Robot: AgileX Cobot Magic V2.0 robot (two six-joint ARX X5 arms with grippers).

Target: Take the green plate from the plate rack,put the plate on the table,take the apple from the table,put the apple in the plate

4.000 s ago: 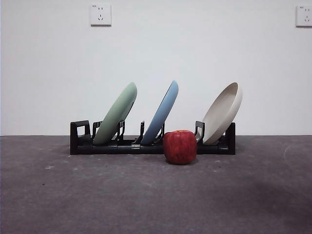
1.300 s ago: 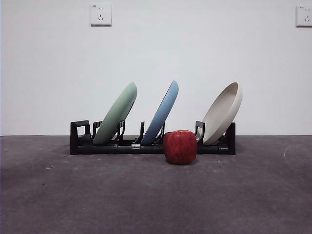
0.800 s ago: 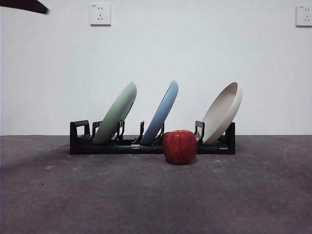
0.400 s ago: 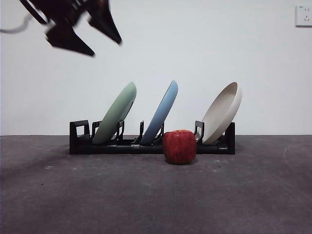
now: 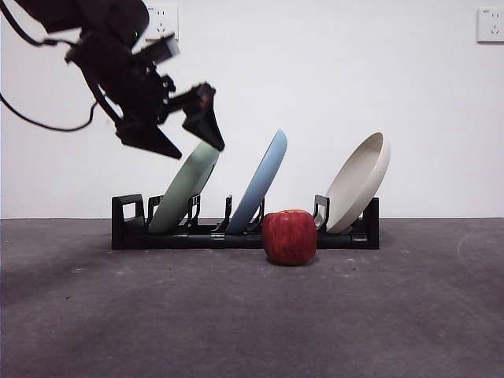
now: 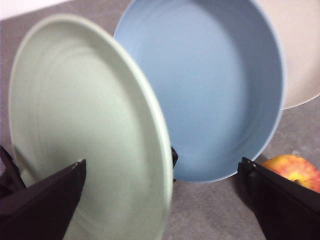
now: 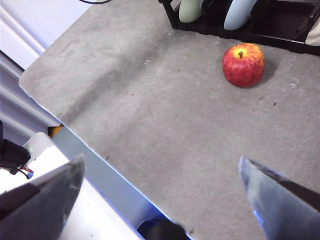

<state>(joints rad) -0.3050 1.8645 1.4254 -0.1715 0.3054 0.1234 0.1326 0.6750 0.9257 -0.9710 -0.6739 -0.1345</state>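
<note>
The green plate (image 5: 179, 193) leans in the left slots of the black plate rack (image 5: 130, 230). My left gripper (image 5: 197, 150) hangs open at the plate's top rim, one jaw on each side of it. In the left wrist view the green plate (image 6: 85, 125) fills the space between the spread jaws of the left gripper (image 6: 165, 200), not gripped. The red apple (image 5: 290, 236) sits on the table (image 5: 236, 323) just in front of the rack. My right gripper (image 7: 160, 200) is open and holds nothing, high above the table and well away from the apple (image 7: 243, 64).
A light blue plate (image 5: 258, 185) stands in the rack's middle and a cream-white plate (image 5: 358, 185) at its right end. The blue plate (image 6: 210, 90) is just to the right of the green one. The table's edge (image 7: 75, 135) runs near the right gripper.
The left arm has come down from the upper left, and its open jaws now straddle the green plate's top rim. Plates and apple have not moved.
</note>
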